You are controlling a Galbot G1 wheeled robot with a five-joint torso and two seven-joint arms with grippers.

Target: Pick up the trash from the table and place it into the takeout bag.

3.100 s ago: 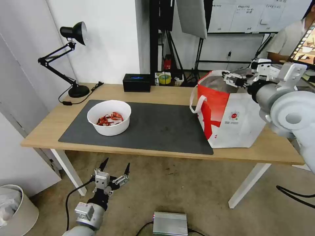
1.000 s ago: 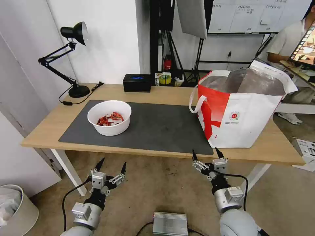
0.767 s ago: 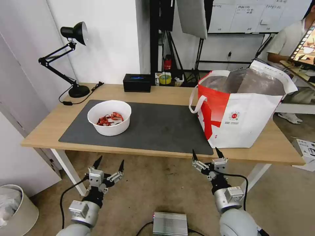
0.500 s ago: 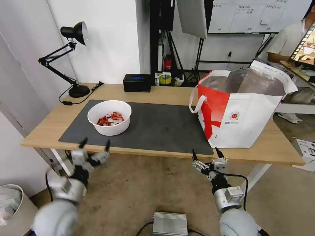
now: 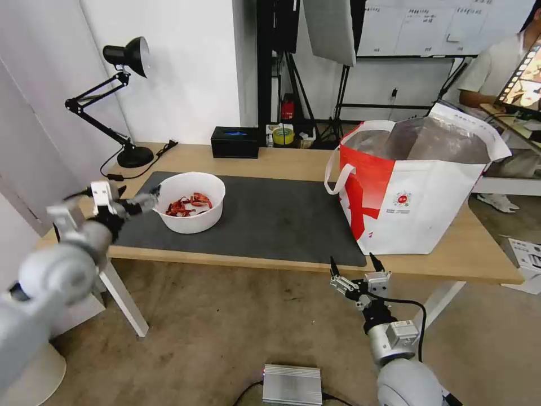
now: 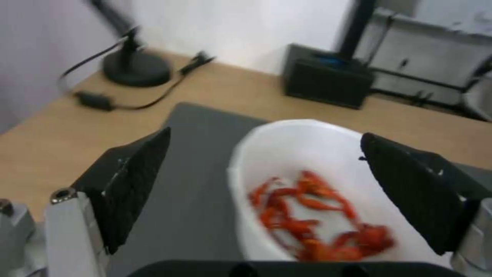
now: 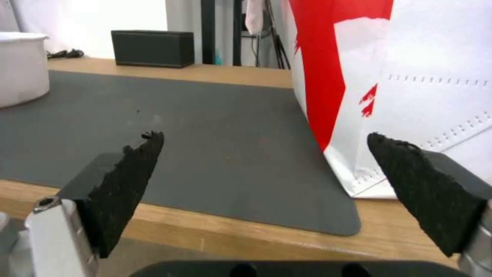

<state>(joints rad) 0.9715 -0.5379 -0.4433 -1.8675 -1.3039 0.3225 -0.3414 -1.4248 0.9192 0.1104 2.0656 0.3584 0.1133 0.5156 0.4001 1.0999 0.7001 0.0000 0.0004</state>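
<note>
Left pincer [image 5: 121, 198]: jaws spread wide, holding nothing, raised to bench height at the left side of the bowl. Right pincer [image 5: 357, 276]: also spread and empty, parked low in front of the bench edge, below the bag.

Bench [image 5: 282, 160]: light wood, white legs, dark grey mat [image 5: 270, 220] over most of the top.

Takeout bag [image 5: 414, 186]: standing upright on the right end of the bench, mouth open, foil lining showing; well apart from the bowl.

Bowl [image 5: 189, 202]: white, round, on the left part of the mat, red scraps [image 6: 318, 215] lying in the bottom. In the left wrist view its near rim lies between the two pads [image 6: 136, 181], though whether either pad is level with the wall yet is hard to judge.

Handling note: the step appears to be the approach to the bowl. Likely best practice is to straddle one wall, close firmly on the rim, and keep the bowl level in transit so the scraps stay in.
</note>
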